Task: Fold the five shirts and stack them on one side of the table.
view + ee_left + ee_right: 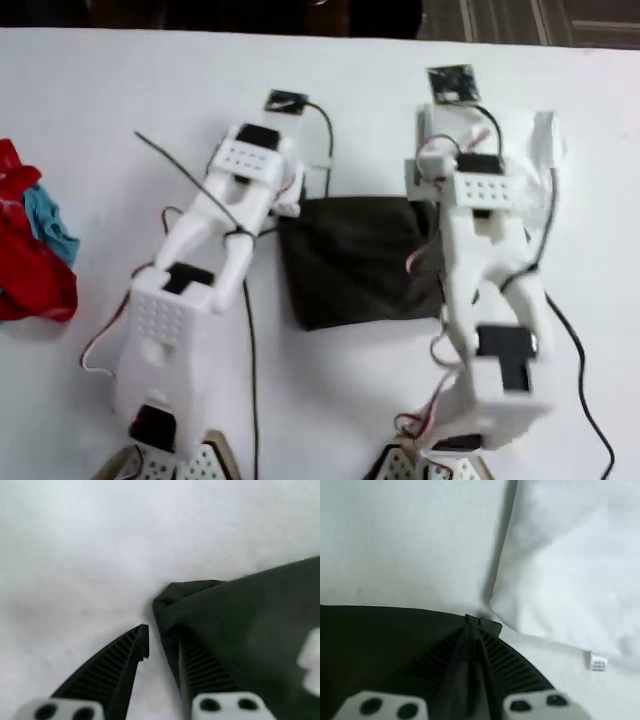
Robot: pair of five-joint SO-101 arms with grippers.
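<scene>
Currently, the dark shirt [355, 260] lies folded into a rough rectangle at the centre of the high view, flat on the white table [120, 90], between the two arms. The left arm [215, 230] reaches to the shirt's upper left corner; the right arm [485, 250] reaches to its upper right corner.

In the left wrist view, the left gripper [161, 642] has its jaws partly apart. One finger [205, 670] lies against the dark shirt [250, 615] at its crumpled corner; the other finger [120, 665] is over bare table beside the cloth. No cloth is clamped.

In the right wrist view, the right gripper [472, 622] has its jaws pressed together, tips at the corner of the dark shirt [380, 640]. Whether cloth is pinched between them cannot be told. A white shirt [570, 570] lies just beside this corner, at the upper right of the high view [540, 140].

A red shirt [25, 260] and a blue shirt [52, 222] lie bunched together at the left edge of the high view, well apart from the arms.
</scene>
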